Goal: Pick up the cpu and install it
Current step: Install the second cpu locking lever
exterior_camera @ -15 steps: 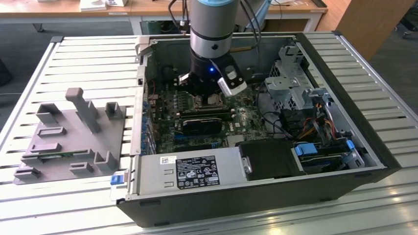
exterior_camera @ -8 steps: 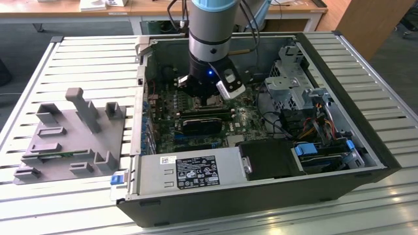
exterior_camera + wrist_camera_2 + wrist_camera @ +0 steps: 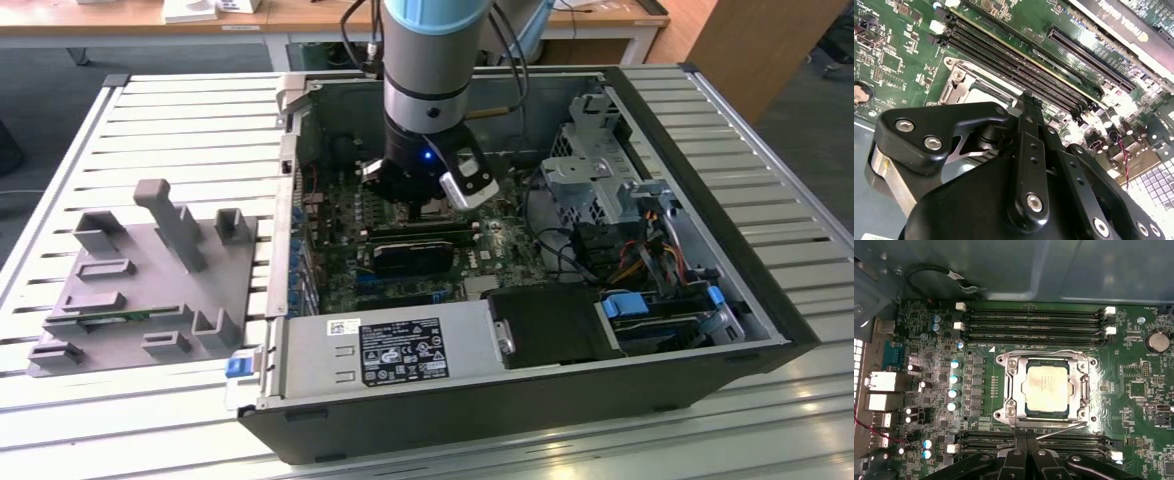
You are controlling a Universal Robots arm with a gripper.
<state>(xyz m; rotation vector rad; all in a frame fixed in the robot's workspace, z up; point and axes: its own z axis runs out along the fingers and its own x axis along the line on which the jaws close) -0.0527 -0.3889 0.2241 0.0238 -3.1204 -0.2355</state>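
The cpu (image 3: pixel 1047 389), a flat square chip with a dull silver top, lies seated in the metal socket frame (image 3: pixel 1010 390) on the green motherboard (image 3: pixel 1134 390). My gripper (image 3: pixel 1026 439) hovers just beside the socket's edge, over the memory slots, with its black fingertips pressed together and nothing between them. In the second wrist view the black fingers (image 3: pixel 1027 107) stand over the socket frame (image 3: pixel 956 82), and a pale corner of the cpu (image 3: pixel 988 92) peeks out. In the exterior view the gripper (image 3: pixel 424 207) is low inside the open computer case (image 3: pixel 747 300), hiding the socket.
Black memory slots (image 3: pixel 1034 322) run on both sides of the socket. A black card (image 3: pixel 416 252) lies close below the gripper in the exterior view. Cables and a drive cage (image 3: pixel 601 165) fill the case's right. A grey holder fixture (image 3: pixel 147 280) stands on the slatted table at the left.
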